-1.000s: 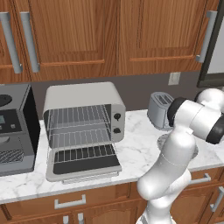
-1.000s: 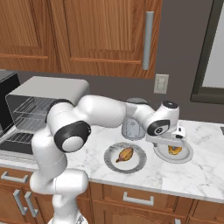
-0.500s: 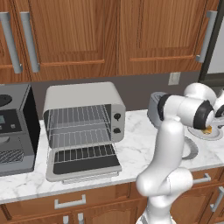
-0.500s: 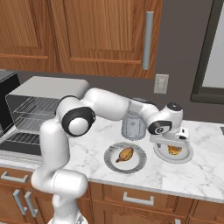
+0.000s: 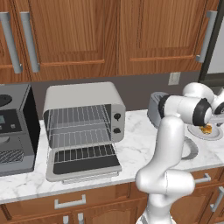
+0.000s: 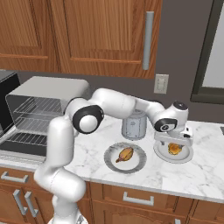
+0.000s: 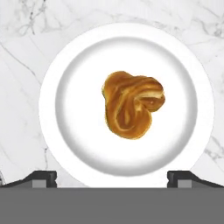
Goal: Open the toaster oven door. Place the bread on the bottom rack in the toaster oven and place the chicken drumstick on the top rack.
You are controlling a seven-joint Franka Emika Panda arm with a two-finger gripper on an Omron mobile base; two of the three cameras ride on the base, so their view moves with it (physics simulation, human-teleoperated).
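Observation:
The toaster oven (image 5: 83,103) stands on the counter with its door (image 5: 83,165) folded down flat. Its top rack (image 5: 78,118) and bottom rack (image 5: 81,139) are both bare. The bread (image 7: 132,104) lies in the middle of a white plate (image 7: 57,131), and it also shows at the right of the counter (image 6: 174,149). My gripper (image 6: 173,141) hangs straight above the bread, open, with one fingertip (image 7: 41,177) on each side of the plate's near rim and nothing between them. The chicken drumstick (image 6: 124,154) lies on a second plate (image 6: 138,164) to the left.
A small silver toaster (image 6: 134,124) stands just behind the two plates. A dark coffee machine (image 5: 15,131) sits left of the oven. Wooden cabinets hang above the counter, and drawers (image 6: 140,201) run below its front edge.
The arm has swung and stretched further right, its elbow shifting. The hand has settled over the bread plate, and the jaws have stayed open.

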